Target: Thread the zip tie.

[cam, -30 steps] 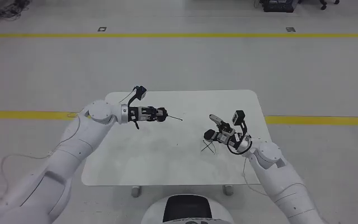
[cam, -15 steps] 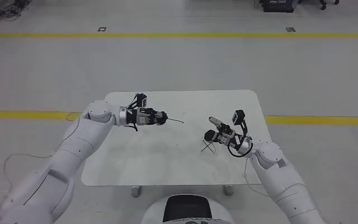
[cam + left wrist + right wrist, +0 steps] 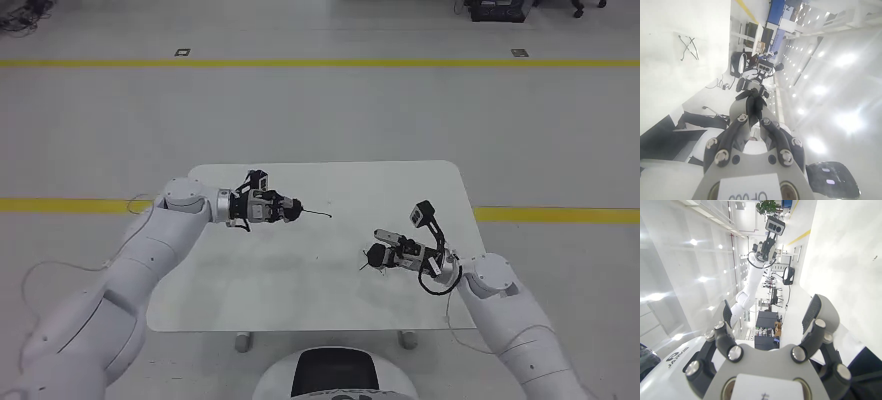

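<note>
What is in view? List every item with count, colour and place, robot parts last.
table: one, white, under both arms.
held zip tie: one, black, sticking out of the left gripper.
loose zip ties: a few, exact count unclear, black, crossed on the table by the right gripper.
floor lines: two, yellow, beyond and beside the table.
left gripper: one, dark, over the table, shut on the held zip tie.
right gripper: one, dark, open and empty, by the loose zip ties.

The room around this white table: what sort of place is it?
Most likely a robotics lab or test hall: a wide pale floor marked with yellow lines, one white table standing alone, and dark workbenches with equipment far behind, under rows of ceiling lights.
</note>
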`<state>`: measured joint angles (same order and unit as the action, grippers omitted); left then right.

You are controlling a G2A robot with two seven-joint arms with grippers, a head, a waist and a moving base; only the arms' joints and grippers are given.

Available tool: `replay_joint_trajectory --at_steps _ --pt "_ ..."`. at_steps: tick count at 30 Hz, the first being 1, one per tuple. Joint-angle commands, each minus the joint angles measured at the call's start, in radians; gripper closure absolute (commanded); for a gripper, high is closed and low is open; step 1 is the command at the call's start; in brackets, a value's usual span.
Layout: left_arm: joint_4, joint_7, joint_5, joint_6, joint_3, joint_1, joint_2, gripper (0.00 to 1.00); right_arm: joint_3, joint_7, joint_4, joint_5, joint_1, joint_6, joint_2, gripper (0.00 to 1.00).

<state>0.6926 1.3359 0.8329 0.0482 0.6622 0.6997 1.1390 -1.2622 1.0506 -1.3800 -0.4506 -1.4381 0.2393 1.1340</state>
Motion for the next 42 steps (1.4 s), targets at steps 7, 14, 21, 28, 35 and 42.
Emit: replay_joint_trajectory --at_steps 7,14,21,28,35,42 --pt "0.003 -0.007 -0.002 0.0 0.0 0.003 0.0 1.0 -0.001 -0.002 0.0 -0.001 0.0 0.0 0.0 0.0" --pt "0.089 -0.012 -0.068 0.112 0.003 0.038 -0.011 1.0 0.005 0.119 0.087 -0.115 0.036 0.028 0.002 0.0" --pt "0.126 -0.036 -0.106 0.165 0.009 0.058 -0.017 1.0 0.02 0.158 0.14 -0.126 0.074 0.084 0.005 0.0" --pt "0.126 -0.036 -0.106 0.165 0.009 0.058 -0.017 1.0 0.02 0.158 0.14 -0.126 0.074 0.084 0.005 0.0" --pt "0.168 -0.022 -0.074 0.118 0.008 0.086 -0.014 1.0 0.043 0.237 0.186 -0.19 0.097 0.093 0.01 0.0" --pt "0.149 -0.006 -0.063 0.112 -0.011 0.083 0.003 1.0 0.079 0.283 0.253 -0.212 0.145 0.101 0.023 0.0"
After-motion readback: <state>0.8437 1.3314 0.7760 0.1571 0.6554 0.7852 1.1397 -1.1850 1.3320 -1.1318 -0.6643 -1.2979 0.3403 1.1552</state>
